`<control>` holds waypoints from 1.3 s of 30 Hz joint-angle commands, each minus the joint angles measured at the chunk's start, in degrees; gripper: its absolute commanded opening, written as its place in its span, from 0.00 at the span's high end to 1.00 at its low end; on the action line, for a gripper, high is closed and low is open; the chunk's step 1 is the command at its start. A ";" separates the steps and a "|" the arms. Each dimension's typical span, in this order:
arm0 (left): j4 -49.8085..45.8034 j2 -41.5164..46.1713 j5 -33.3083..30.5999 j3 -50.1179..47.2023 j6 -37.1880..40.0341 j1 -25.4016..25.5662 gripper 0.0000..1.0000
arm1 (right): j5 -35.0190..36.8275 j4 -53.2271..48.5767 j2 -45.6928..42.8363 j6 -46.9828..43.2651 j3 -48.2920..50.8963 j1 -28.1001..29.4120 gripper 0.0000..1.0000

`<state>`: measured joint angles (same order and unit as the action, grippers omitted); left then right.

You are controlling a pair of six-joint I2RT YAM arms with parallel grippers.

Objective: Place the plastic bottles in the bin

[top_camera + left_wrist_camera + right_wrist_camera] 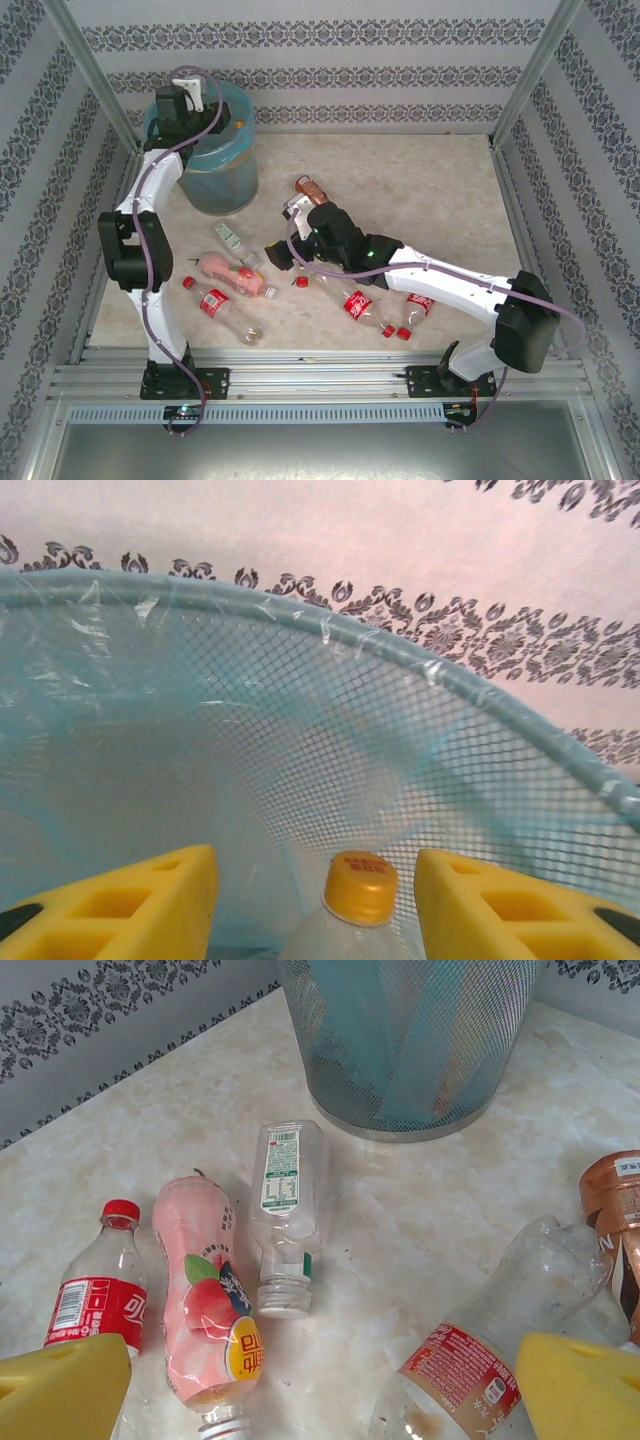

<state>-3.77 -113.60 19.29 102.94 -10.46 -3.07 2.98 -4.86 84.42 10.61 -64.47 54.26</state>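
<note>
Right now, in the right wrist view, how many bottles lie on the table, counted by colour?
Clear bottles with red label: 2
Clear bottle with white label: 1
Pink bottle: 1
Copper-brown bottle: 1
Total: 5

You can spell out no word for certain. The small bottle point(95, 1305) has a red label with white script and a barcode, too small to read. The pink bottle point(205, 1300) bears a peach picture and a yellow patch of blurred lettering. The clear bottle point(283, 1190) carries a white label of fine print. The orange cap point(360, 883) shows red writing you cannot read.
</note>
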 commanded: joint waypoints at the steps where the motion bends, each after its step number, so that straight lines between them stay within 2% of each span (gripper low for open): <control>1: 4.92 7.18 0.50 -2.22 -2.92 0.23 0.46 | -0.33 -0.58 0.35 0.73 -2.15 0.76 0.02; 8: 9.16 18.79 -2.67 -7.31 -5.06 0.20 0.36 | -0.34 -1.02 1.24 0.46 -3.85 0.74 0.02; 13: 8.45 28.66 -4.51 -15.37 -6.50 0.59 0.36 | -5.76 -1.88 4.90 -1.34 -6.75 0.89 0.05; 15: 6.31 32.61 -8.36 -18.43 -4.62 1.74 0.36 | -8.11 -3.33 6.73 -2.30 -8.38 0.98 0.08; 19: -0.28 37.84 -10.46 -22.99 -6.23 2.10 0.36 | -11.90 -5.88 11.20 -3.60 -11.84 1.75 0.14; 21: -1.93 41.37 -7.94 -27.31 -6.69 2.19 0.37 | -12.90 -7.51 13.81 -4.87 -13.71 2.61 0.15; 26: -5.49 51.10 -6.01 -39.52 -7.50 3.69 0.37 | -8.15 -12.71 18.85 -3.97 -17.78 3.31 0.17; 31: -5.11 57.98 -1.46 -50.55 -5.92 6.97 0.38 | -0.94 -16.25 19.75 2.00 -18.14 0.21 0.17; 36: -4.48 61.54 -4.72 -56.57 0.65 14.07 0.37 | 0.29 -20.20 22.13 9.32 -18.46 -5.75 0.13; 39: -4.29 61.25 -4.41 -57.28 2.11 15.86 0.35 | 0.65 -22.94 24.90 10.79 -20.87 -7.72 0.12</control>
<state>-8.62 -52.86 14.98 46.09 -12.19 11.49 1.28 -23.05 106.41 17.10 -82.85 47.70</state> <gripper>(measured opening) 0.645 0.878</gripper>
